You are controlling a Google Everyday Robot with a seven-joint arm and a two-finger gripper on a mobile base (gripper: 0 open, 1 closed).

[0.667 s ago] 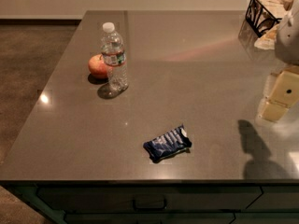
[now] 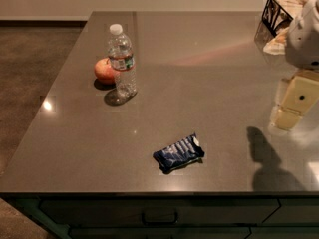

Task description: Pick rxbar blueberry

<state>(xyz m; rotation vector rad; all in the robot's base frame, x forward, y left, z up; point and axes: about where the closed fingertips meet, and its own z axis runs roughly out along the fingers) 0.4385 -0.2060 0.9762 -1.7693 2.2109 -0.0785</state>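
Note:
The rxbar blueberry (image 2: 178, 153) is a flat bar in a shiny dark blue wrapper with a white end. It lies at a slant on the grey counter (image 2: 199, 83), near the front edge. My gripper (image 2: 288, 117) hangs from the white arm (image 2: 304, 34) at the right side of the view. It points down above the counter, well to the right of the bar and slightly farther back. Nothing shows in it. Its shadow falls on the counter below it, near the front right.
A clear water bottle (image 2: 121, 61) with a white cap stands at the left rear, with a reddish apple (image 2: 104, 71) just behind it. A black wire basket (image 2: 281, 11) sits at the far right corner. The counter's front edge has drawers below.

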